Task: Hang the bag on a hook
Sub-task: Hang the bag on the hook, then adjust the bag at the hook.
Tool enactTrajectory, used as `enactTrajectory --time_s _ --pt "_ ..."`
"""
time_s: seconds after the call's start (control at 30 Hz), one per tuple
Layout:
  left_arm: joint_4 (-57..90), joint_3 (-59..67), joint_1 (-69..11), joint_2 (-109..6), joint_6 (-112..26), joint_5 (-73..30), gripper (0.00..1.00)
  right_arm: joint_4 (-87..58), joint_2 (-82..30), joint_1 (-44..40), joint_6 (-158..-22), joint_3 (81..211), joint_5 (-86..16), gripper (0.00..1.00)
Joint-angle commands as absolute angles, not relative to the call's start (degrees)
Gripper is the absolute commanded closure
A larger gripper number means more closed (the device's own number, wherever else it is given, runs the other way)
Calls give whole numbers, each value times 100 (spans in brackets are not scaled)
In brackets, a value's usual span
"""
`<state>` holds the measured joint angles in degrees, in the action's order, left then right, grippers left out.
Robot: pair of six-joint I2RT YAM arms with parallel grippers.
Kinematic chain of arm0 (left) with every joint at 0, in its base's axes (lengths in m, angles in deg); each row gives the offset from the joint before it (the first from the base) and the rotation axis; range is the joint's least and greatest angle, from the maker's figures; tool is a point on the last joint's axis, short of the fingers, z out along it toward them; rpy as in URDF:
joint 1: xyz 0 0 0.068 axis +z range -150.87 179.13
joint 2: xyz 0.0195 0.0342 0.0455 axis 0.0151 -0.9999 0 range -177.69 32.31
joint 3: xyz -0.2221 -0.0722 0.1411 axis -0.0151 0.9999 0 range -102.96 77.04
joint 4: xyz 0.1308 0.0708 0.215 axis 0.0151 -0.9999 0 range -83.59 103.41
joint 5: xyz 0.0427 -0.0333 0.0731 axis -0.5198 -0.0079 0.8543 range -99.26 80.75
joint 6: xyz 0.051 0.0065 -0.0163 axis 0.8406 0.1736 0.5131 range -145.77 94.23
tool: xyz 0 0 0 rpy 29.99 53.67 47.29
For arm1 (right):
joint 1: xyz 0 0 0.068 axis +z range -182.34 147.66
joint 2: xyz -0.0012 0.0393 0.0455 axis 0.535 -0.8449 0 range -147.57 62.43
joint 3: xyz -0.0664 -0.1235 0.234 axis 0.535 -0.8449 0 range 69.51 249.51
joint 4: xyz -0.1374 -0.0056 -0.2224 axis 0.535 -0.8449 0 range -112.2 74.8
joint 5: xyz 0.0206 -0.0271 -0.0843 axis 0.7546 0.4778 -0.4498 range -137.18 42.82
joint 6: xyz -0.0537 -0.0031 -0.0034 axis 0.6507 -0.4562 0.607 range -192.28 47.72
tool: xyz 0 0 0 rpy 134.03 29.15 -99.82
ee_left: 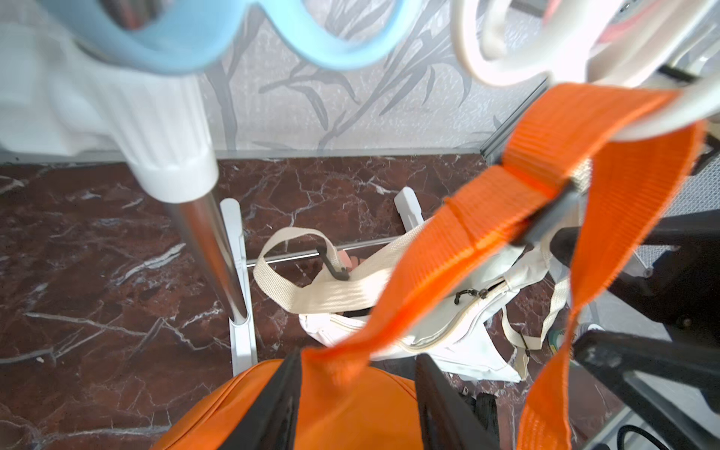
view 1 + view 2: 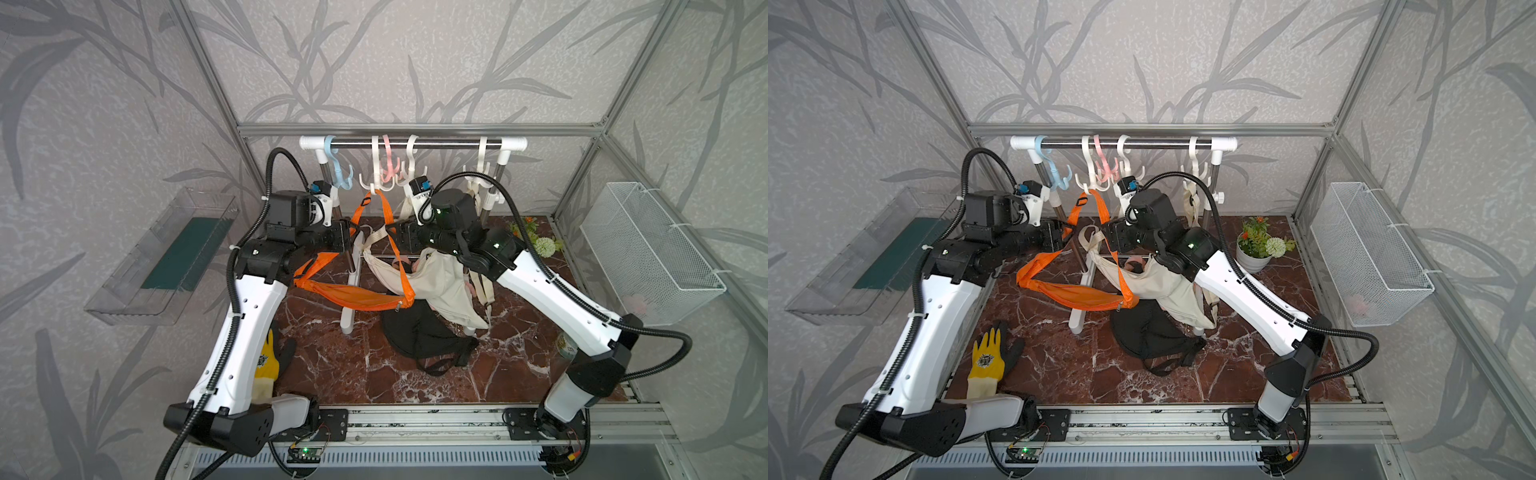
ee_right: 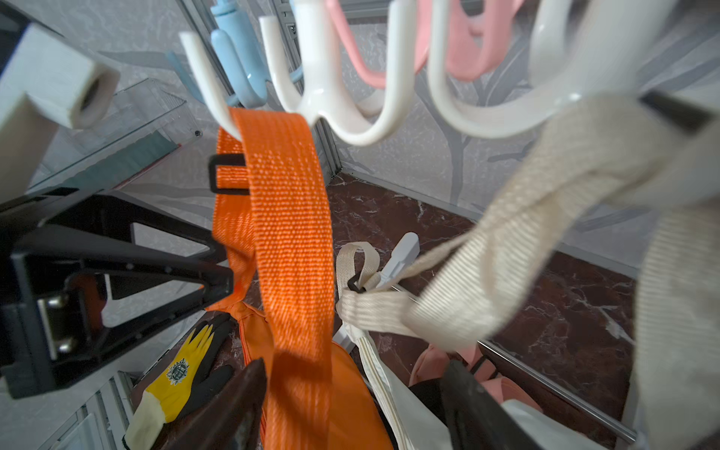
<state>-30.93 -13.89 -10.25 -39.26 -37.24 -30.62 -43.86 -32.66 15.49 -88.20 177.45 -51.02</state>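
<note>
A: Start at the grippers. What are they doing?

B: In its wrist view the left gripper [image 1: 358, 354] has its jaws parted, with the strap [image 1: 448, 257] running loose between them where it meets the bag. The right gripper [image 3: 352, 364] is spread wider. The strap passes just beside one finger [image 3: 249, 405], and I see nothing pinched.

A: And the bag itself?

B: The orange bag [image 2: 349, 295] hangs in the air below the rail [image 2: 415, 144], between the two arms. Its strap loops over a prong of a white hook [image 3: 311, 97]. A cream bag [image 2: 440, 286] is just behind it, and a black bag [image 2: 419, 332] lies on the table [image 2: 332, 365] underneath.

A: So which step is this?

B: The release, I'd say. The hanging looks done, and what remains is getting both arms clear. That calls for backing straight out with jaws wide, so no finger catches the strap and lifts it off the prong.

A: Anything you can't settle?

B: Several things. In both top views the fingertips show only small beside the orange strap. The prong is blurred up close, so I can't tell how deep the strap sits in the crook. Whether the orange bag's low end touches the rack's foot [image 2: 348, 320] is also unclear. The cream bag's strap runs out of sight behind the right arm [image 2: 540, 291].
</note>
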Motion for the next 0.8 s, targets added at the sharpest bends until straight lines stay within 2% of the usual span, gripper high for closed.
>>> enactTrajectory --time_s 0.0,0.27,0.5,0.57,0.6,0.77 --pt "-2368 -1206 -985 -3614 -3609 -2724 50 -4158 -2859 1547 -8547 17491 -5319 27" --pt "-2002 -786 -974 -3289 -3486 -2547 48 -4193 -2171 1417 -8391 16515 -5891 27" --pt "-1449 -357 -973 -2928 -3489 -2475 44 -3940 -2438 1279 -8274 16431 -6163 28" --pt "-1350 -280 -970 -2834 -3481 -2391 42 -3880 -2620 1180 -8236 16506 -6271 31" --pt "-1314 -244 -968 -2789 -3475 -2343 42 -3863 -2700 1133 -8232 16549 -6290 34" --pt "-1156 -65 -966 -2590 -3414 -2194 40 -3652 -2996 964 -8102 16677 -6430 75"
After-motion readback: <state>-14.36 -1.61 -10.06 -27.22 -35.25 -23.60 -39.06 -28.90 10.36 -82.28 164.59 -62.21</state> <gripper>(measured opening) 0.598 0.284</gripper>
